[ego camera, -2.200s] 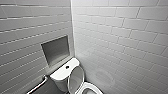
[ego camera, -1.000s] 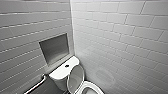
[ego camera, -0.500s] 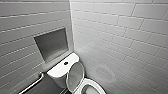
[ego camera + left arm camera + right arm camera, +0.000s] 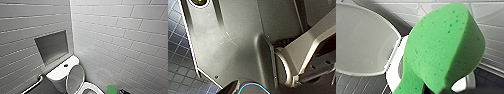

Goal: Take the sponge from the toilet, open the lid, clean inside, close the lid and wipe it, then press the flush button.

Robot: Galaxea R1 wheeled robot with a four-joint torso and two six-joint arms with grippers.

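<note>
While pinched in the right hand [image 4: 122, 91], sponge [image 4: 443, 52]: green, bent by the grip, held over the toilet [image 4: 58, 75] bowl, seemingly for cleaning inside. Lid [image 4: 74, 78]: raised, giving access. Flush button [image 4: 65, 65]: on tank top. Left hand: empty; whether open or closed cannot be told.

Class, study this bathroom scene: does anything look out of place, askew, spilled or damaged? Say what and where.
Nothing looks spilled or broken. The lid stands raised in front of the tank of the toilet. The one oddity is the sponge, bent into a curve in the air above the bowl.
</note>
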